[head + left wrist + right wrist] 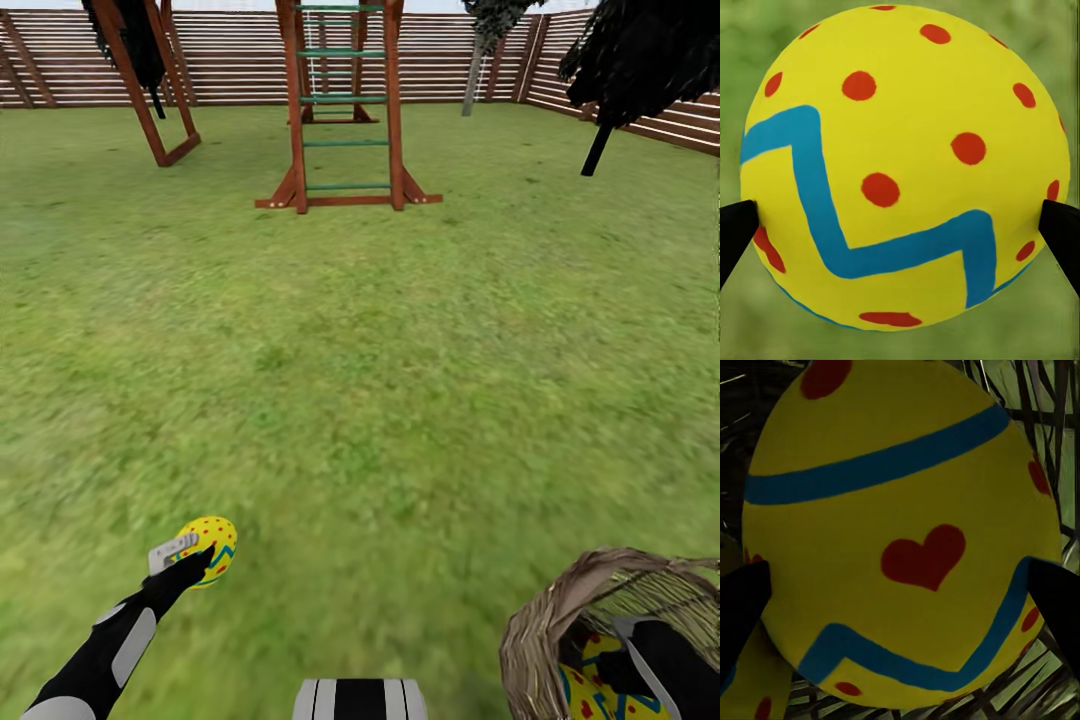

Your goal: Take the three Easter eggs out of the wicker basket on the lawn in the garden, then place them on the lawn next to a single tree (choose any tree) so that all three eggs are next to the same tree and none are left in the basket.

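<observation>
My left gripper (200,556) hangs low over the lawn (380,400) at the near left, shut on a yellow Easter egg (212,546) with blue zigzag and red spots. In the left wrist view this egg (904,165) sits between both fingertips (735,236). The wicker basket (545,620) stands at the near right. My right gripper (608,672) reaches down inside it, its fingers closed on a second egg (900,532) that bears a red heart. A third egg (746,694) lies beside it in the basket.
A wooden play tower with a green ladder (345,110) stands far ahead, with a slanted wooden frame (150,90) to its left. An almost black tree (640,60) leans at the far right. A grey trunk (472,85) rises by the slat fence (230,60).
</observation>
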